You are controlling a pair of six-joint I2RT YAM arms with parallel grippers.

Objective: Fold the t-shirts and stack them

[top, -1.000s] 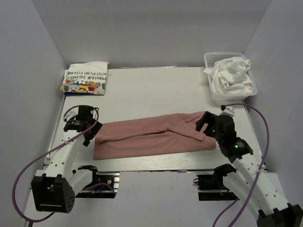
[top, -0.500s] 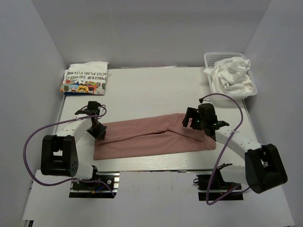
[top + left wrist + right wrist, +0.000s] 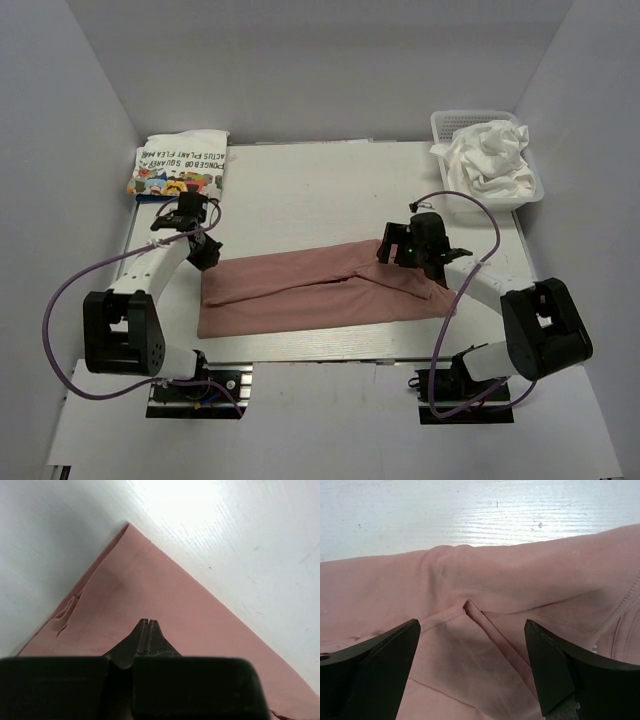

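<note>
The pink t-shirt (image 3: 320, 290) lies in a long strip across the near part of the tabletop (image 3: 320, 195). My left pincer (image 3: 145, 622) is pressed together on the cloth by its far left corner, and my right pincer (image 3: 471, 625) stands wide apart over the sleeve fold, I think so that both can lift that far edge. The near edge sits close to the tabletop's front, so the open room is behind, towards the folded cartoon t-shirt (image 3: 180, 168) and the basket (image 3: 440, 122).
</note>
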